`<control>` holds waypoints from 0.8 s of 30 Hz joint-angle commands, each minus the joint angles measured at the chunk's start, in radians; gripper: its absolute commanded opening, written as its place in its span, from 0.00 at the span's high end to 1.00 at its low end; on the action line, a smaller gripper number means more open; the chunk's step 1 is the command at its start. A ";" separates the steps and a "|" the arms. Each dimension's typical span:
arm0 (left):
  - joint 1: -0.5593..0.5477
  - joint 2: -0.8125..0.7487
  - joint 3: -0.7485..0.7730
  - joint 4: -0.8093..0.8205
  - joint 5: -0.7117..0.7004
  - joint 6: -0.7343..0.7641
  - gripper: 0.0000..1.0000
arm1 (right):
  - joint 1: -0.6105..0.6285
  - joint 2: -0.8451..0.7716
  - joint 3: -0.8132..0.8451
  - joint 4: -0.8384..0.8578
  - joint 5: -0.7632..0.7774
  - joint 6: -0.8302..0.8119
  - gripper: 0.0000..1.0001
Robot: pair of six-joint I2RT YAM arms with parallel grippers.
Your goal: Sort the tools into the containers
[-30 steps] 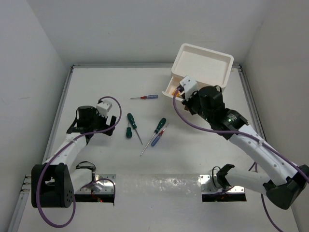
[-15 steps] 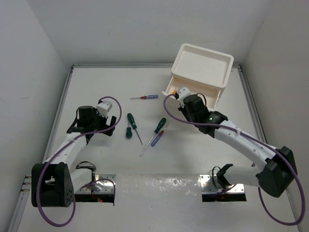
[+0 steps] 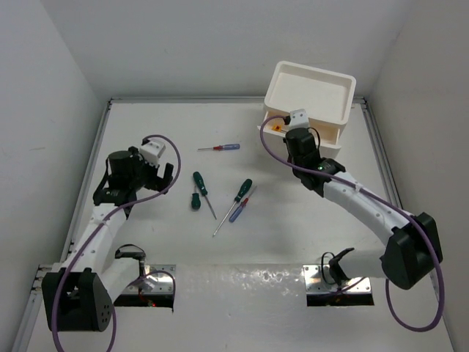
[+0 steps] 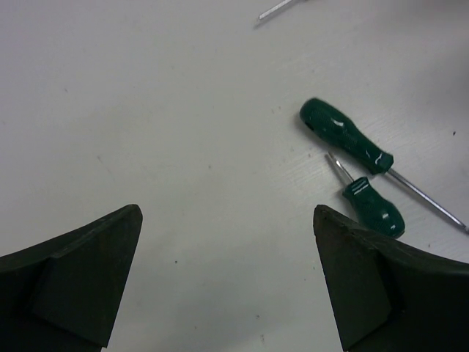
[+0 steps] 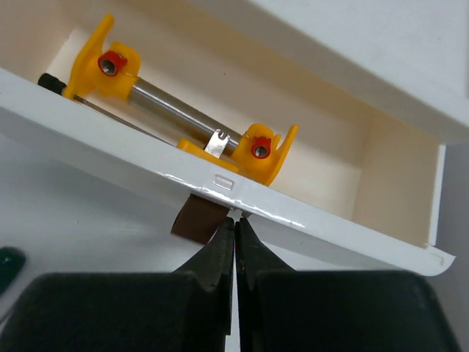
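**White table, 1 drawer ajar, 5 tools loose**

The white table [image 3: 168,132] sits inside plain white walls. The containers [image 3: 311,92], a white drawer stack with a tray top, stand at 1 o'clock in the overhead view.

The top drawer [image 5: 146,165] is ajar towards 7 o'clock. Inside it lies the yellow tool [image 5: 183,117], its metal bar running lengthwise, so 1 item looks sorted already.

The right gripper [image 5: 236,227] is closed with nothing between its fingertips. The tips meet against the underside of the drawer's front lip, just beside the brown tab [image 5: 198,220]. Pressed together like this, the fingers probably serve as a blunt pusher to slide the drawer home, not as a clamp.

The left gripper [image 4: 227,213] hangs at 9 o'clock with its jaws spread wide and empty above bare table. A long green screwdriver [image 4: 344,136] and the stubby green screwdriver [image 4: 374,205] lie at its 4 o'clock. The wide stance likely readies it to straddle a handle.

Near the centre lie the second long green screwdriver [image 3: 242,189] and, touching it, a blue-and-red screwdriver [image 3: 238,209]. Another thin screwdriver [image 3: 223,147] lies alone towards 12 o'clock.
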 commanded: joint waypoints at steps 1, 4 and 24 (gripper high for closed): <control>-0.006 -0.028 0.080 -0.017 0.044 0.006 0.00 | -0.011 0.029 0.073 0.167 0.081 0.031 1.00; -0.006 -0.024 0.104 -0.026 0.047 0.000 0.00 | -0.023 0.061 0.089 0.173 0.084 0.036 1.00; -0.006 0.001 0.095 -0.036 0.092 0.008 0.00 | -0.107 0.175 0.084 0.379 0.220 0.169 1.00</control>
